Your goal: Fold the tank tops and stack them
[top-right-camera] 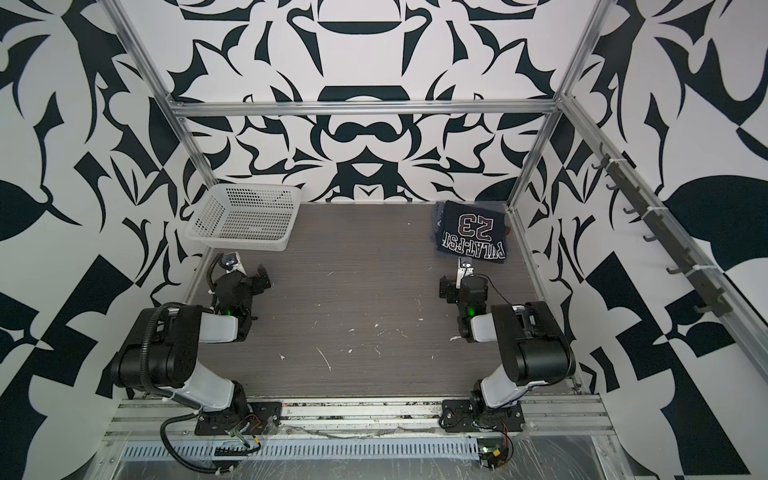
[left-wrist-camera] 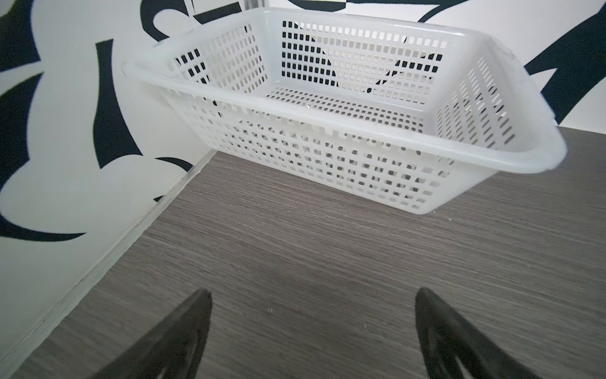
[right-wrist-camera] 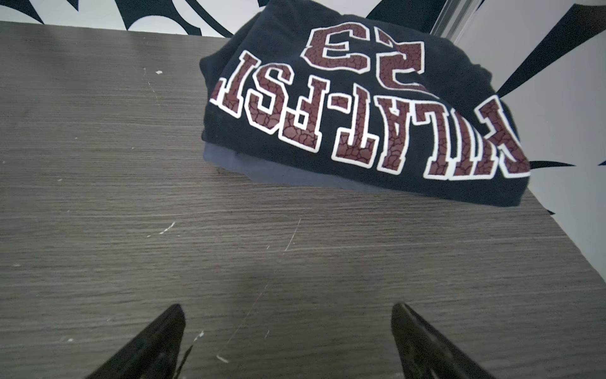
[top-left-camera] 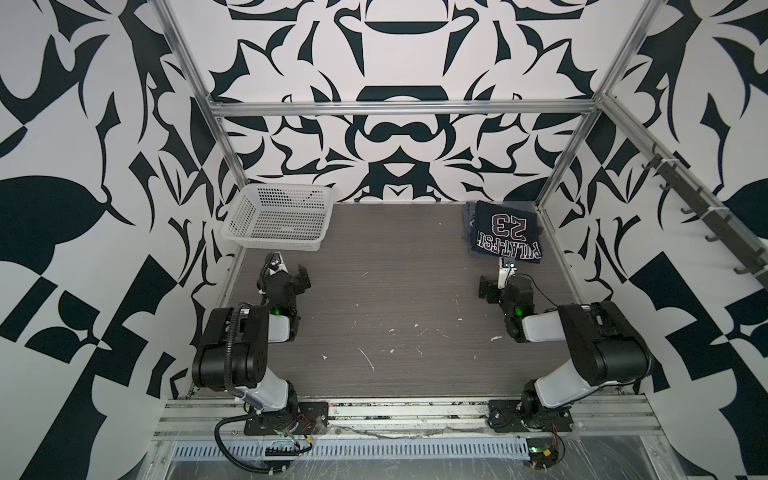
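Navy tank top (right-wrist-camera: 360, 98) seemingly overlies grey-blue top (right-wrist-camera: 262, 170), clearest in right wrist view.

Grey-blue top (right-wrist-camera: 259, 172) mostly hidden under navy top (right-wrist-camera: 360, 98), only edge vis.

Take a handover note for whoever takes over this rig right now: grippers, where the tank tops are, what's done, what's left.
Left gripper open, empty, facing the white basket.
Right gripper open, empty, facing the navy tank top.
It lies folded on the grey-blue tank top, far right table corner.
Done: both folded and stacked, it seems.
To do: nothing obvious; the lower top peeks out slightly.
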Available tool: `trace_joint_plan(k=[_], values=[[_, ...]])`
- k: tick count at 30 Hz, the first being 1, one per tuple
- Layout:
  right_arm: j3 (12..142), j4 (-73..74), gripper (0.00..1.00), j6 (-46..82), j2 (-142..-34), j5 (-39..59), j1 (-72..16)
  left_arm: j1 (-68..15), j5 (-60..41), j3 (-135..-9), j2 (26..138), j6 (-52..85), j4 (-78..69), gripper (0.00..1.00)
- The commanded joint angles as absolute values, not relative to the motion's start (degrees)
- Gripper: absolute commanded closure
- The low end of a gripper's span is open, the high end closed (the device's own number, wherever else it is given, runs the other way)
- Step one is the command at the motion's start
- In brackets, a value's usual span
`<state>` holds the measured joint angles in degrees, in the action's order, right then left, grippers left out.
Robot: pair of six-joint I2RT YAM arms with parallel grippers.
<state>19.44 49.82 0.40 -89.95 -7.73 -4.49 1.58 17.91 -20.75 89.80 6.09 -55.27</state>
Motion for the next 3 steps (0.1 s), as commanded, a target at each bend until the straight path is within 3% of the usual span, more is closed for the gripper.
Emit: trace_joint_plan(k=[1, 3], values=[[20.64, 52.03, 0.0, 0.0, -89.31, -7.94, -4.8, 1.74, 17.36, -20.39, 89.65, 6.76, -55.73, 0.01], [20.01, 52.66, 0.0, -0.17, -88.91, -8.27, -4.83, 1.76, 17.35, -20.42, 89.65, 6.77, -55.72, 0.01]])
